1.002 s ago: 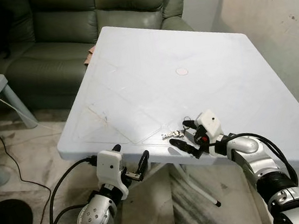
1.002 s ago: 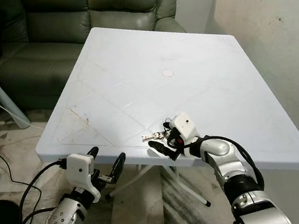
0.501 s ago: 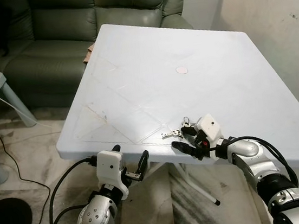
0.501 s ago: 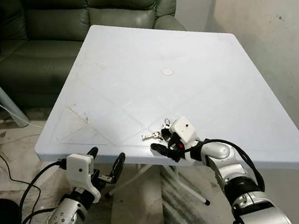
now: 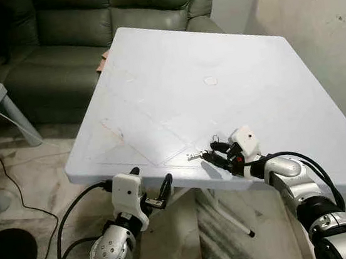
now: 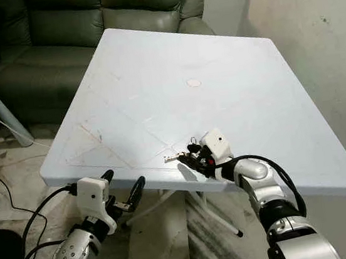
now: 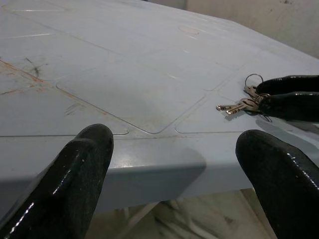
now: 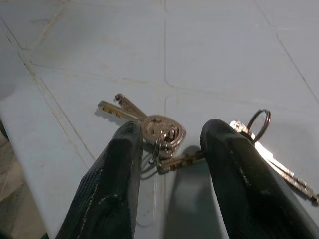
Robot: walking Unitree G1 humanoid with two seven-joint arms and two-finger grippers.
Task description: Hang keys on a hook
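keys (image 8: 159, 132): shiny brass-ish metal
table (image 5: 173, 79): smooth white plastic, scuffed
sofa (image 5: 84, 26): green leather-look, slight sheen

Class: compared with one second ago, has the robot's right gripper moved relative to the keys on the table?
Yes. The right gripper has closed in on the keys, which lie near the table's front edge; its fingers now straddle them.

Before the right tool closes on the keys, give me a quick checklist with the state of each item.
1. Keys lie flat on the table, near its front edge: ok.
2. Right tool is open, one finger either side of the bunch: ok.
3. Keys already gripped: not ok, the fingers stand apart from them.
4. Left tool is open, at the table edge, away from the keys: ok.
5. Hook to hang them on: cannot tell.
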